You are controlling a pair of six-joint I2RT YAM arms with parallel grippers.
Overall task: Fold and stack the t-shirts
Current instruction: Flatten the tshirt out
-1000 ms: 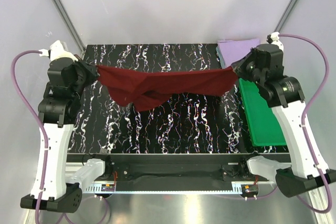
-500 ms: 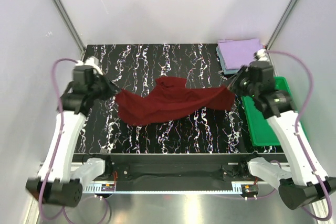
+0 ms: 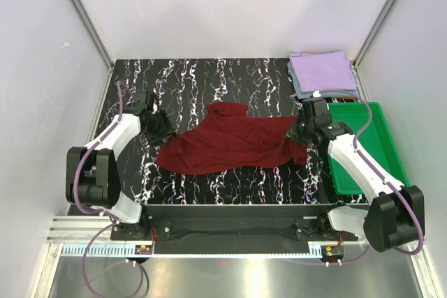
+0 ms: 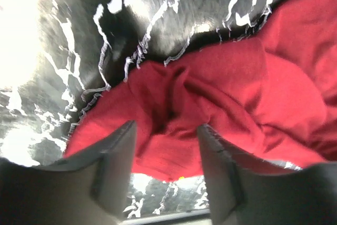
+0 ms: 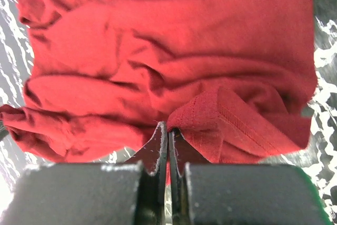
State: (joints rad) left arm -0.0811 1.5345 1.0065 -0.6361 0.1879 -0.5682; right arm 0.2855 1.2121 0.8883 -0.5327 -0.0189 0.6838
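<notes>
One maroon t-shirt point(image 3: 227, 141) lies rumpled across the black marbled table point(image 3: 209, 78), stretched sideways, likely for flattening. Right gripper point(image 3: 302, 130) pinches its right hem, anchoring it; left gripper point(image 3: 159, 129) has jaws apart over the left edge, gripping nothing. Folded lavender t-shirt point(image 3: 323, 69) sits at the far right corner

Both arms reach low, left pincer point(image 4: 166, 127) spread apart, right pincer point(image 5: 167, 127) pinched tight.

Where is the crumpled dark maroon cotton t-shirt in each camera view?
Top external: dark maroon cotton t-shirt lies mid-table.
Left wrist: t-shirt fills centre and right.
Right wrist: t-shirt fills most of the picture.
Shared landmark: black white-veined tabletop, visible around it everywhere.
</notes>
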